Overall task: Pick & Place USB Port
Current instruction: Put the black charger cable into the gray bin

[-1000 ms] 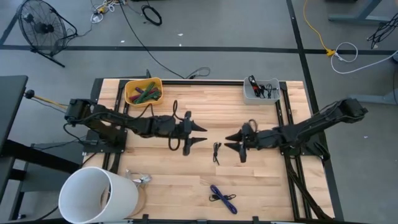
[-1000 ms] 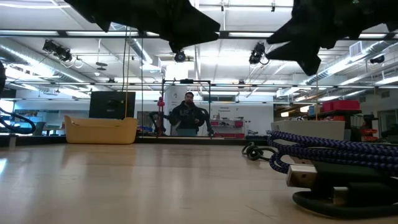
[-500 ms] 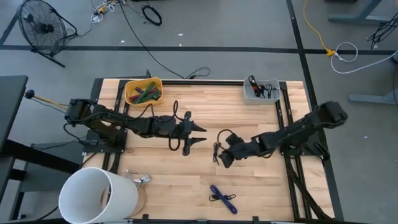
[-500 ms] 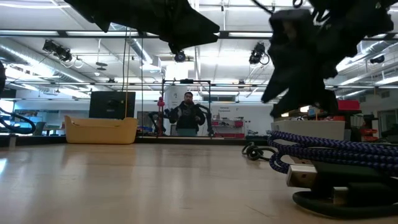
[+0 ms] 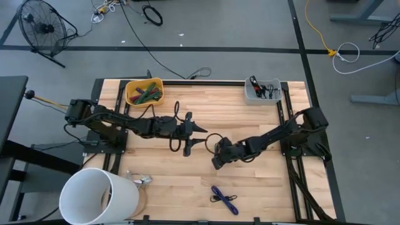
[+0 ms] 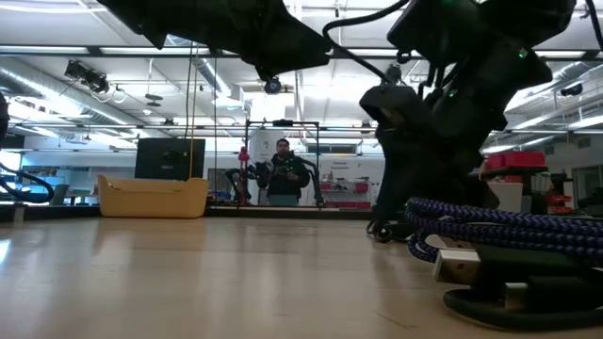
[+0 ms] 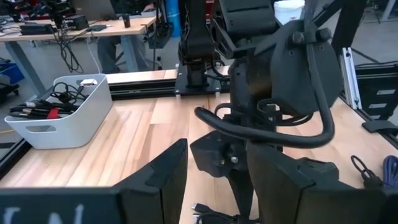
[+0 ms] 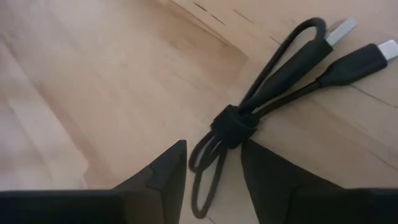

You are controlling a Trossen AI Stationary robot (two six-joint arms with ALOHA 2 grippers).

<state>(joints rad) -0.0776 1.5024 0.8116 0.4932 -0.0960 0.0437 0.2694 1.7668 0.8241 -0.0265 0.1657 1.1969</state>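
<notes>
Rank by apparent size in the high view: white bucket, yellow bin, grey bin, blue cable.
1. white bucket
2. yellow bin and grey bin: look about alike, left unranked
3. blue cable

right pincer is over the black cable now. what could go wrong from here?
1. The right pincer is open around only one end loop of the black cable; closing there may pinch a single strand, so the bundle could slip or dangle.
2. The left pincer hangs open just beside the right arm's wrist, so a lift toward it risks a collision.
3. Dragging could carry the cable toward the blue cable.
</notes>
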